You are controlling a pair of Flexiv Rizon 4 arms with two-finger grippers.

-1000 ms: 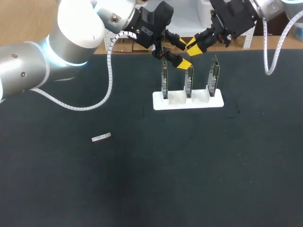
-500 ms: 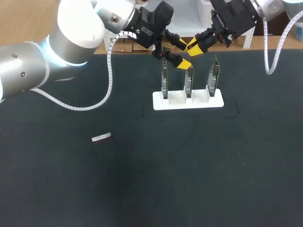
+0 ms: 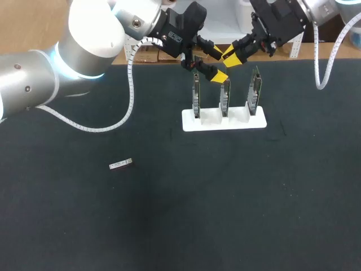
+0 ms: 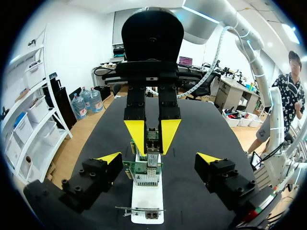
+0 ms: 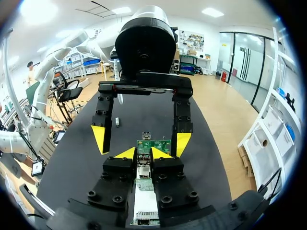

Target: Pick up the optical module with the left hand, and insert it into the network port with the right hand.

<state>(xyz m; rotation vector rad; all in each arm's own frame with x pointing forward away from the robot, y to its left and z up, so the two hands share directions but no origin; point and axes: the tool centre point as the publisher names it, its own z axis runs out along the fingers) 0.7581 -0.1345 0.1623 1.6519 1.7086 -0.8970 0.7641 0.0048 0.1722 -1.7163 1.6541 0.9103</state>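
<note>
Gripping, right gripper [image 3: 230,57]: is clenching both yellow tips on the held optical module [image 4: 152,135], one tip on each side.
held optical module: is hanging upright right at the top edge of the middle board [image 3: 225,97]; whether it is seated in the board I cannot tell.
left gripper [image 3: 218,64]: is hovering released, with its fingers spread wide on either side of the right gripper's tips and apart from them.
loose optical module [image 3: 120,164]: is lying flat on the black table [image 3: 237,203], well apart from the white holder [image 3: 217,120], toward the left arm's side.
white holder: is standing near the table's far edge, carrying three boards upright in a row.
left board [image 3: 196,97] and right board [image 3: 255,91]: are standing in the outer slots.
left arm [image 3: 62,62]: is coming in from the left corner.
right arm [image 3: 316,8]: is coming in from the right corner, so the two grippers are facing each other over the middle board.
</note>
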